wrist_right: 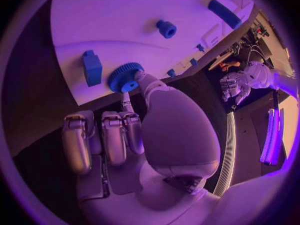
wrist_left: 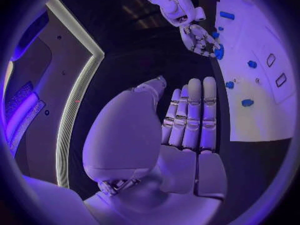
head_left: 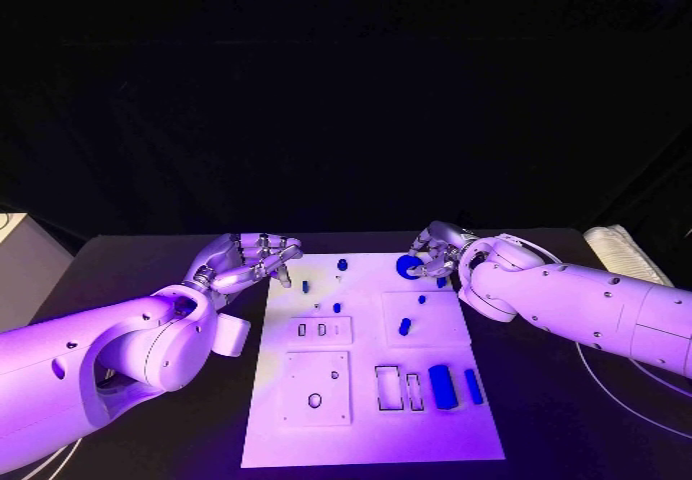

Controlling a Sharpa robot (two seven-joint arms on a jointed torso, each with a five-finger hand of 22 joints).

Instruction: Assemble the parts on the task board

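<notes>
Blue gear [wrist_right: 125,77] sits pinched at the fingertips [wrist_right: 139,77] of the right hand [head_left: 444,250], over the far right edge of the task board [head_left: 368,420] (a blue block [wrist_right: 92,67] lies just beside it). Left hand [head_left: 248,258] hovers at the board's far left edge, fingers together and partly bent, holding nothing.

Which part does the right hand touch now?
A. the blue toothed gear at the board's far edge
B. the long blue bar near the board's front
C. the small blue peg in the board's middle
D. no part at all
A: in the right wrist view, the right hand has a fingertip and thumb on the blue gear at the edge of the task board.
</notes>
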